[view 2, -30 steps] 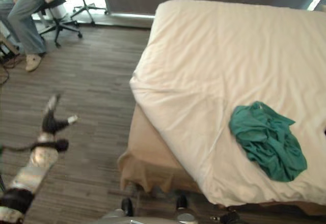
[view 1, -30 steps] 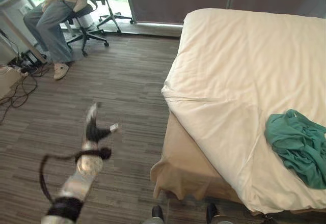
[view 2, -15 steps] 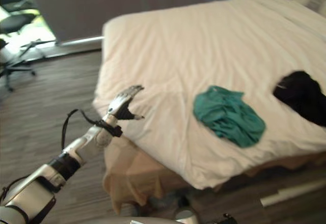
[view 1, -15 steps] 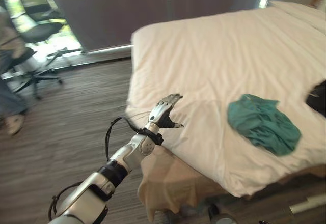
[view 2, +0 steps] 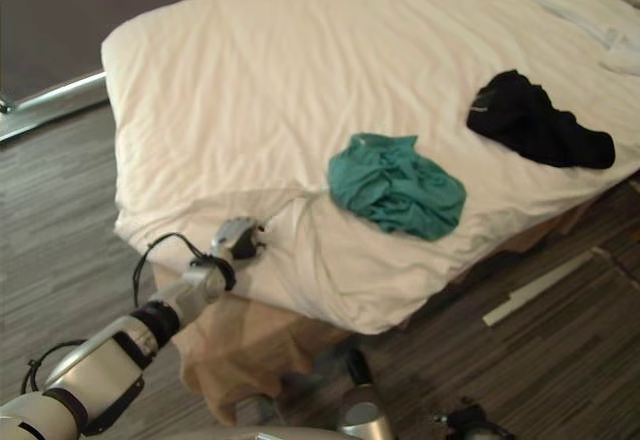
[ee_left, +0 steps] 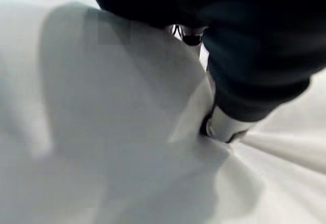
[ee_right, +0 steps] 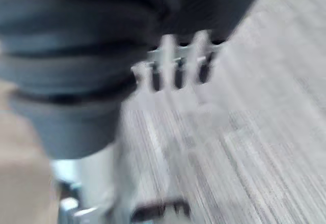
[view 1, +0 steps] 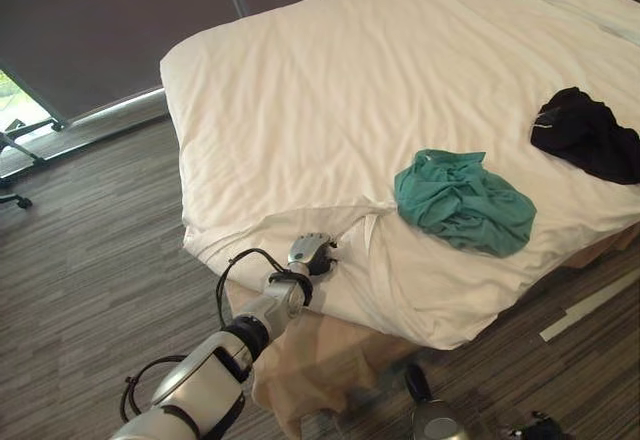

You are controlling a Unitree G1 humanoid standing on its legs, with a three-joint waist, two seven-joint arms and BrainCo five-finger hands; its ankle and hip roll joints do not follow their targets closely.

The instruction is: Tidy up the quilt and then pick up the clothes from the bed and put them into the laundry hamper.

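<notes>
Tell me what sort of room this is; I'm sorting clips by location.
Most likely a bedroom: a bed under a cream quilt, a green garment and a black one lying on it, wood-look floor alongside. The left hand rests on the quilt's edge.

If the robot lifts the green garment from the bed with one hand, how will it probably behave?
The green garment lies crumpled in soft folds on the quilt, so it would probably sag and hang loose rather than keep its shape. It looks thin and likely light. A loose part might trail and drag over the quilt.
</notes>
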